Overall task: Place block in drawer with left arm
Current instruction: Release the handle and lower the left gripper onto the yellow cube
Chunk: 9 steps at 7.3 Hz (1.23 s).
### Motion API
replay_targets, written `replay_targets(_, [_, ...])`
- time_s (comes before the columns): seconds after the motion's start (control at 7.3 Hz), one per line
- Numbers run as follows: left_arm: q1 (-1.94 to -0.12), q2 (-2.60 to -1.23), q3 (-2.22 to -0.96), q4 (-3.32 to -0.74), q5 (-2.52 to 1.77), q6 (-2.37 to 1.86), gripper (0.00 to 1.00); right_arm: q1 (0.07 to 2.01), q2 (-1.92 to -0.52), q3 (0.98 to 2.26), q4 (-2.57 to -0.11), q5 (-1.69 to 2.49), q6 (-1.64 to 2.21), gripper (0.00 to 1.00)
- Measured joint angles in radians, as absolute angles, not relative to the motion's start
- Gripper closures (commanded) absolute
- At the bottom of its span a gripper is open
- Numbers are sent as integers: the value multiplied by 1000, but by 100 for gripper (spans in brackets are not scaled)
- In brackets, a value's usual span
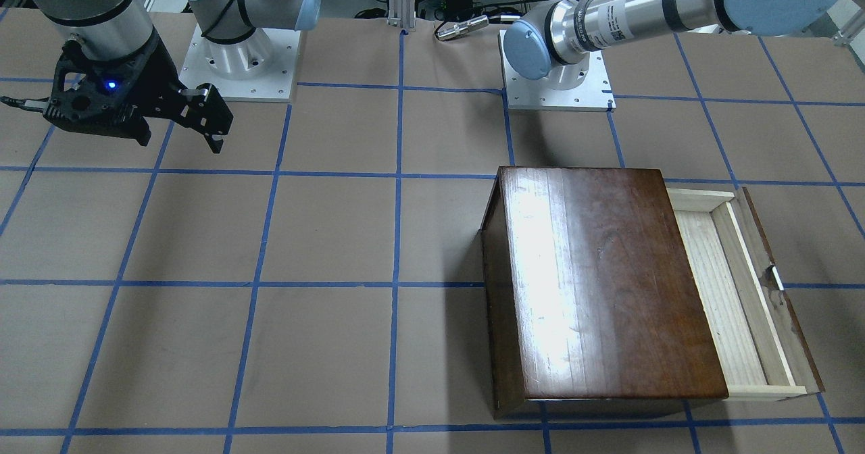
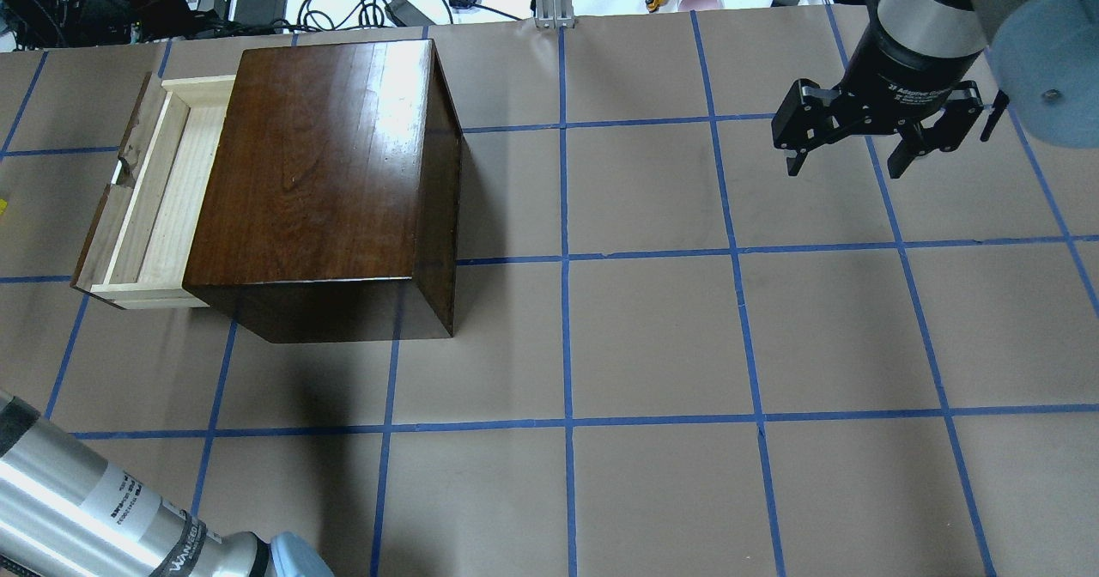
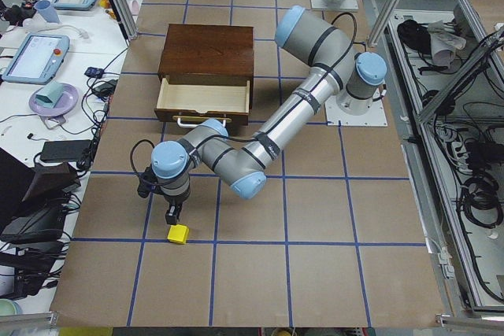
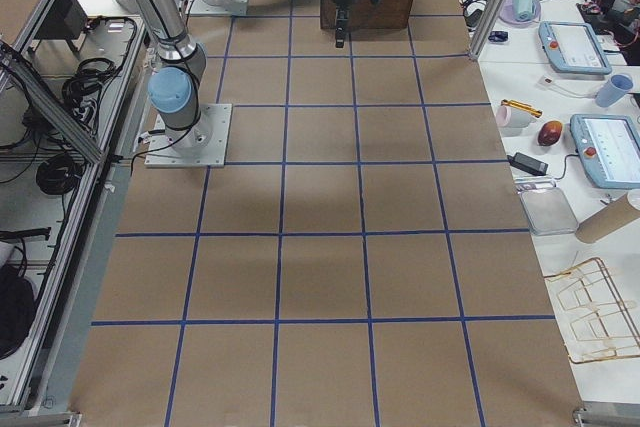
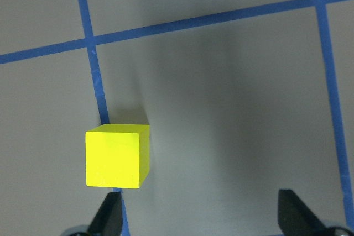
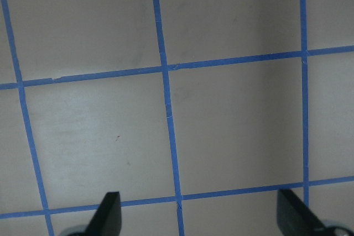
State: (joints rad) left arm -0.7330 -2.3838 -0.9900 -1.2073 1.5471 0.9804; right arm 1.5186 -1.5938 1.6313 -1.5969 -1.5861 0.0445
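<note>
The yellow block (image 5: 117, 156) lies on the brown paper table on a blue tape line; it also shows in the exterior left view (image 3: 179, 234). My left gripper (image 5: 202, 216) hangs just above the table, open and empty. The block sits off to the left of the gap, just ahead of one fingertip (image 5: 110, 211). From the side the left gripper (image 3: 171, 216) stands close over the block. The drawer (image 2: 154, 208) is pulled out of the dark wooden box (image 2: 318, 165) and shows nothing inside. My right gripper (image 2: 848, 163) hovers open and empty far from the box.
The box (image 1: 601, 278) with its open drawer (image 1: 723, 285) stands beyond the block, off to one side of the left arm's base (image 1: 557, 79). Side tables with tablets, cups and cables (image 3: 47, 53) run beyond the table's edge. The left arm's elbow (image 3: 244, 182) reaches low over the table.
</note>
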Motion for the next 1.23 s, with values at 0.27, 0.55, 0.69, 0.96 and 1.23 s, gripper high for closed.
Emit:
replay_targets(0.27, [-708, -2435, -964, -1156, 1549, 1013, 0, 1518, -1594, 1631, -1597, -1586, 44, 0])
replay_targets(0.55, [-698, -2485, -941, -1112, 1548, 1025, 0, 1518, -1594, 1631, -1597, -1586, 44, 0])
replay_targets(0.69, [-697, -2506, -929, -1105, 1547, 1023, 0, 1518, -1594, 1631, -1597, -1586, 44, 0])
replay_targets(0.96, [-696, -2534, -913, -1096, 1541, 1018, 6, 1518, -1594, 1631, -1597, -1586, 44, 0])
replay_targets(1.23, [-696, -2548, -910, -1076, 1536, 1019, 76, 1518, -1594, 1631, -1597, -1586, 44, 0])
